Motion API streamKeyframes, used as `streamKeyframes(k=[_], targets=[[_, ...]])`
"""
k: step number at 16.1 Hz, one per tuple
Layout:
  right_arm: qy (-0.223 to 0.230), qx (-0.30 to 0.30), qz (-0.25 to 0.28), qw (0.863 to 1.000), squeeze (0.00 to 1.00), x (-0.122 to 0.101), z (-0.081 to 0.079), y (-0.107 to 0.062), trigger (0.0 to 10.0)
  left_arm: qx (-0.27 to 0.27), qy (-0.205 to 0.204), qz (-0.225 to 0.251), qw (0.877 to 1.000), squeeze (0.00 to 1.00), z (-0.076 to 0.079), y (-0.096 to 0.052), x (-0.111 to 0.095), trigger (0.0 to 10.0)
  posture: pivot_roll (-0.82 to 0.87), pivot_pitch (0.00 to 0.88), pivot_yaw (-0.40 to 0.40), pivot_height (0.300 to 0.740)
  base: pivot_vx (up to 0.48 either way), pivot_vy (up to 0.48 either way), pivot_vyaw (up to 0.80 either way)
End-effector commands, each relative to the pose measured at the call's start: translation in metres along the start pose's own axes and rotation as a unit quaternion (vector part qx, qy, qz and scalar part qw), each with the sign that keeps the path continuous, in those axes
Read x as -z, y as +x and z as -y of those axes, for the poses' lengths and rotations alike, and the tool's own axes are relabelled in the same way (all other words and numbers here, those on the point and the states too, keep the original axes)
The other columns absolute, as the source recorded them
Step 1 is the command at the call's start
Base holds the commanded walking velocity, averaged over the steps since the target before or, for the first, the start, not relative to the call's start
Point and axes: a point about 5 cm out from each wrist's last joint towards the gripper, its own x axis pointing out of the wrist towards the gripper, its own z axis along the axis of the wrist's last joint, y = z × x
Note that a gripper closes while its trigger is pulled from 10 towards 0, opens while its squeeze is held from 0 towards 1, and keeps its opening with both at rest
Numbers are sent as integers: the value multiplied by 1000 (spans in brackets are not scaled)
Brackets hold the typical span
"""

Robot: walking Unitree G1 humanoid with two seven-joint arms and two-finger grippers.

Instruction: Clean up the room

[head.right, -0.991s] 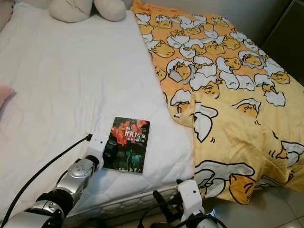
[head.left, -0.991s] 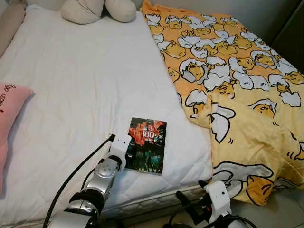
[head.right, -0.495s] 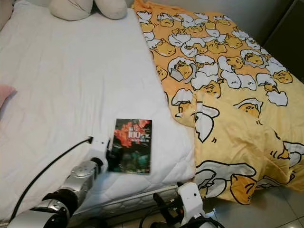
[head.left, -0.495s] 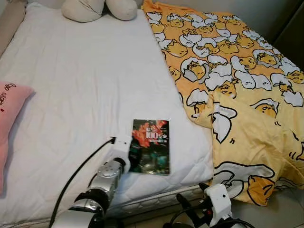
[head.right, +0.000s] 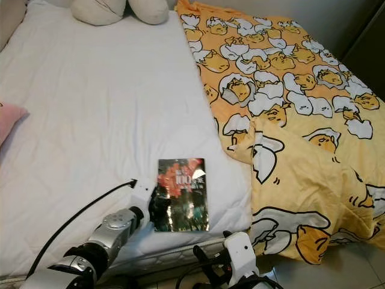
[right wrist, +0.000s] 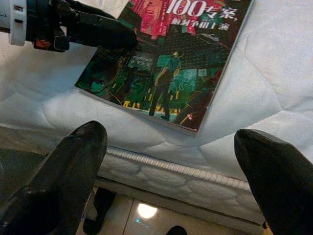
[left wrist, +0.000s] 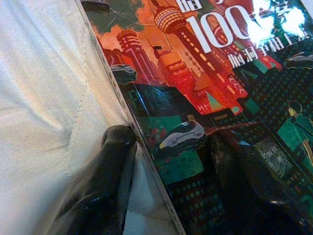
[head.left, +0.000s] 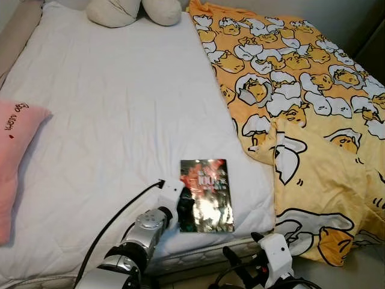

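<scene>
- White mattress (head.left: 108, 120) carries the book (head.left: 207, 195) near its foot edge, beside the yellow blanket (head.left: 301, 120).
- Left gripper (left wrist: 171, 161) straddles the book's long spine edge: one finger on the cover, one on the mattress, not yet clamped.
- Right gripper (right wrist: 171, 161) hangs spread wide below the book, empty.
- Book's underside contact is hidden.

beside the white mattress (head.left: 114, 114): orange egg-print blanket (head.left: 301, 90), pink pillow (head.left: 15, 150), red-and-green book (head.left: 206, 194).
</scene>
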Motion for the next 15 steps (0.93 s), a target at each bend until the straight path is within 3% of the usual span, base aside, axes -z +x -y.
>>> streamKeyframes(k=[1, 5, 8, 10, 15], targets=[[-4, 1, -3, 1000, 0, -1, 2, -2, 10000, 48, 0, -61, 997, 0, 23, 0, 25, 0, -106, 109, -87, 740, 0, 0, 0], [-4, 2, -1, 1000, 0, -2, 2, 0, 10000, 45, 15, -62, 997, 0, 21, 0, 25, 0, -106, 110, -84, 740, 0, 0, 0], [-6, 2, -1, 1000, 0, -3, 2, 1, 10000, -30, -5, -39, 999, 0, 1, -2, 16, 0, -100, 103, -84, 740, 0, 0, 0], [-7, 1, 2, 1000, 0, -5, 3, 3, 10000, -95, -35, 15, 995, 0, -27, -6, -4, 0, -95, 95, -83, 740, 0, 0, 0], [-10, 3, 7, 1000, 0, -9, 8, 10, 10000, -158, -43, 91, 982, 0, -71, -23, -30, 0, -68, 68, -77, 740, 0, 0, 0]])
